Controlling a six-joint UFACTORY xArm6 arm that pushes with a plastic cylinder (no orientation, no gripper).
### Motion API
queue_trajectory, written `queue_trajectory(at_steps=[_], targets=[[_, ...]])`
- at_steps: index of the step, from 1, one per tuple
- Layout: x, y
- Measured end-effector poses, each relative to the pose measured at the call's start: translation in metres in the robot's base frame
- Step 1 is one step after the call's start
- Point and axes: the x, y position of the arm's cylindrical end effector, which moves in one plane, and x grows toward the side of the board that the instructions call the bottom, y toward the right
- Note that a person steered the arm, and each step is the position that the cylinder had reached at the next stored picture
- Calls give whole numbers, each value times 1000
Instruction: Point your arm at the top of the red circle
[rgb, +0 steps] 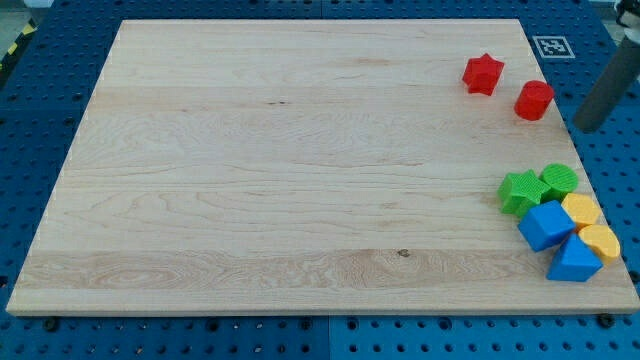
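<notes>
The red circle block (534, 100) sits near the board's right edge, toward the view's top. A red star block (482, 74) lies just up and to its left. My tip (583, 128) is the lower end of the dark rod that comes in from the view's upper right. It stands to the right of the red circle and slightly below it, a short gap away, just off the board's right edge.
A cluster sits at the board's lower right: a green star (519, 191), a green round block (559, 181), a blue cube (545, 225), two yellow blocks (581, 210) (601, 241) and a blue triangle (573, 262). A marker tag (550, 46) is at the top right.
</notes>
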Motion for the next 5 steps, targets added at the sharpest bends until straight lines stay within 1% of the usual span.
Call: queue_trajectory(at_steps=[1,2,4,5], targets=[[-36,-17],[-49,-39],[-49,-40],[-49,-52]])
